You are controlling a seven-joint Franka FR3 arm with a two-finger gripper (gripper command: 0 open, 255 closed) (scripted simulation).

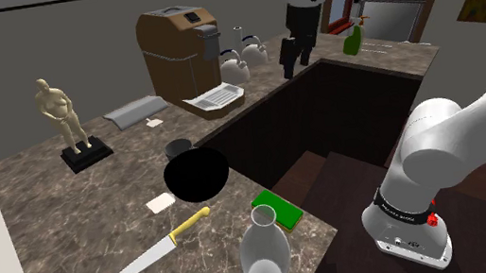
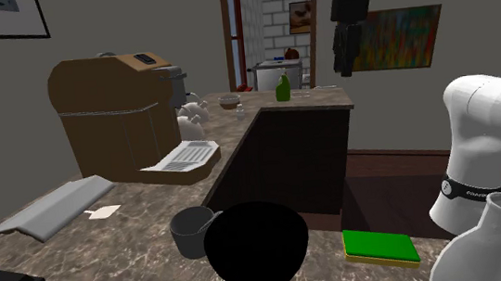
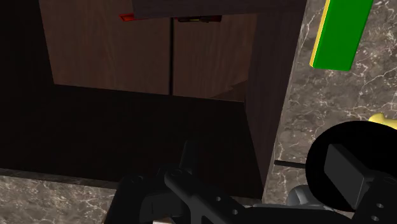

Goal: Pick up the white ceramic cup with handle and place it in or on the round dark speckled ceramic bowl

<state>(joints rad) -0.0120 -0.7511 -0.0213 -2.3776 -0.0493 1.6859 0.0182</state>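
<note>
- At the shoulder view's far left, a pale statue (image 1: 59,113) of a standing figure is upright on a dark base on the marbled counter (image 1: 60,210).
- Nearer the camera, a knife (image 1: 151,258) with a yellow handle lies flat, its blade pointing toward that view's lower left.
- By the back wall lies a flat grey tray (image 1: 138,108), with a small white card (image 1: 156,122) just beside it.
- A brown coffee machine (image 1: 178,53) stands upright at the back, with a pale drip grille at its foot. A cluster of white kettles (image 1: 243,57) stands just to its right.
- The cup (image 1: 179,149) (dark grey in these pictures, not white) stands upright on the counter in front of the coffee machine. It is just behind the bowl (image 1: 196,175).
- The bowl is a round black shape in the middle of the counter. In the second exterior view the cup is at the bowl's left edge, and I cannot tell whether they touch.
- A small white tag (image 1: 159,203) lies flat near the bowl, on its near left side.
- A white vase (image 1: 265,250) stands at the counter's near edge. A green sponge (image 1: 279,209) with a yellow underside lies just behind it.
- The gripper (image 1: 292,69) hangs high over the dark gap between the counters, well apart from the cup. Its fingers are spread and nothing is between them.
- A green bottle (image 1: 351,41) stands on the far counter, to the right of the gripper.
- The arm's white base (image 1: 413,219) is at the lower right.
</note>
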